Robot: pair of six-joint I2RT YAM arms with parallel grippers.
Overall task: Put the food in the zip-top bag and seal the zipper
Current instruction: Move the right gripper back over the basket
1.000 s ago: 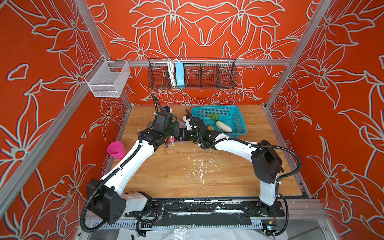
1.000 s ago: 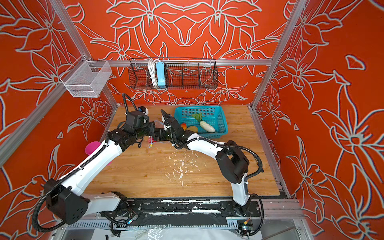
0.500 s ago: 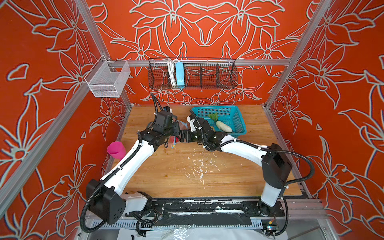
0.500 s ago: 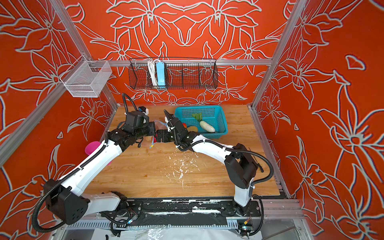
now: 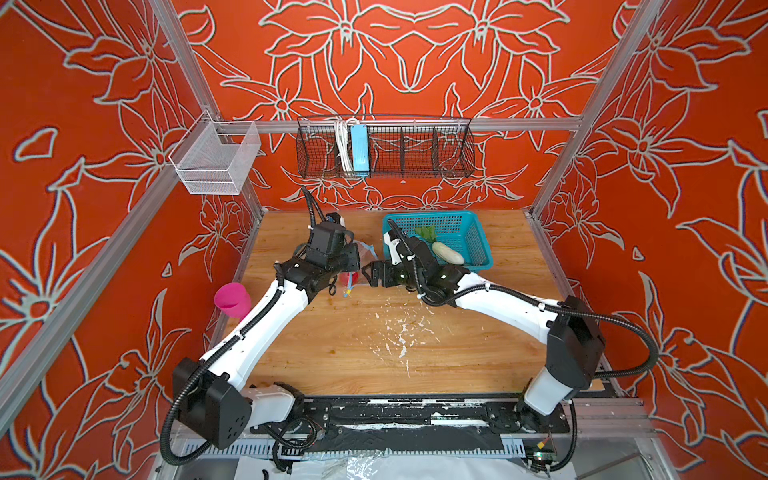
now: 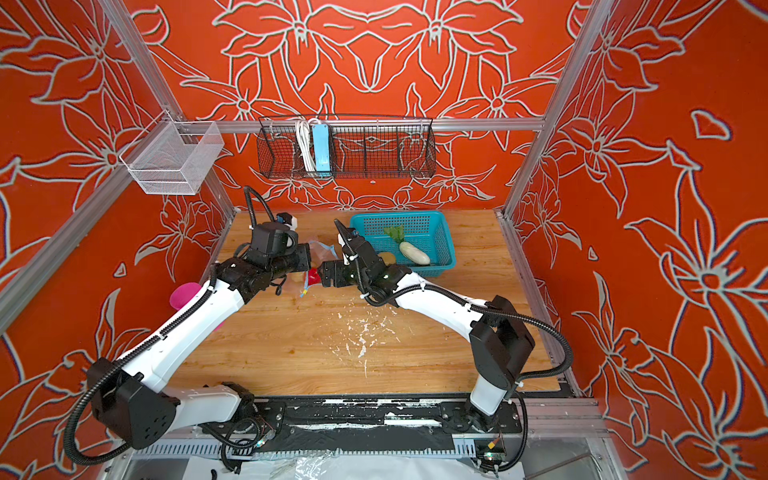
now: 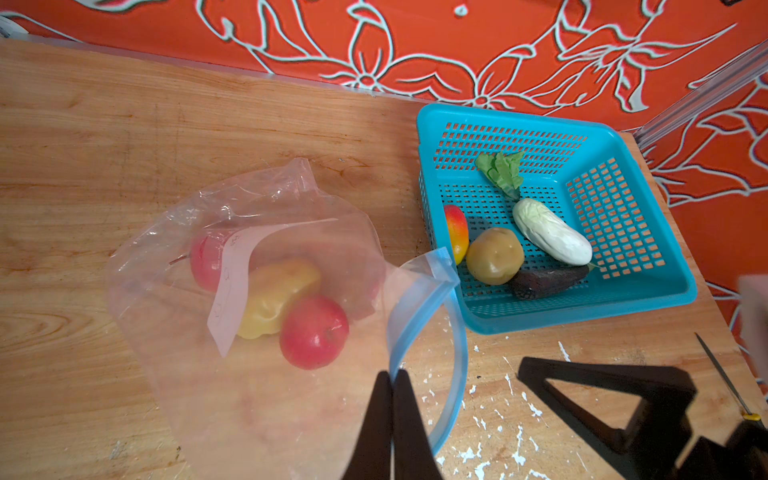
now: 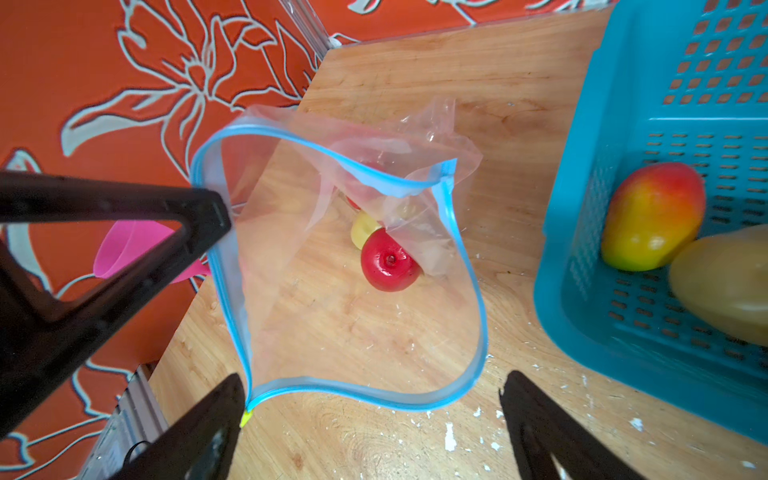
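Left fingers (image 7: 376,419) clamp the zipper (image 7: 459,353); right fingers (image 8: 540,428) gape empty.
We see a red toy fruit (image 7: 313,332) in the zip-top bag (image 7: 187,353).

Robot test cell, lab-type. Aluminium frame (image 5: 592,104) boxes in a wooden table (image 5: 353,357); walls (image 5: 415,62) are orange floral-print panels. Two white arms (image 5: 266,324) bolted to a black base rail (image 5: 415,412) at the front edge. Wire baskets (image 5: 386,153) hang off the crossbar (image 5: 519,124). White flecks (image 5: 399,336) scar the table top.
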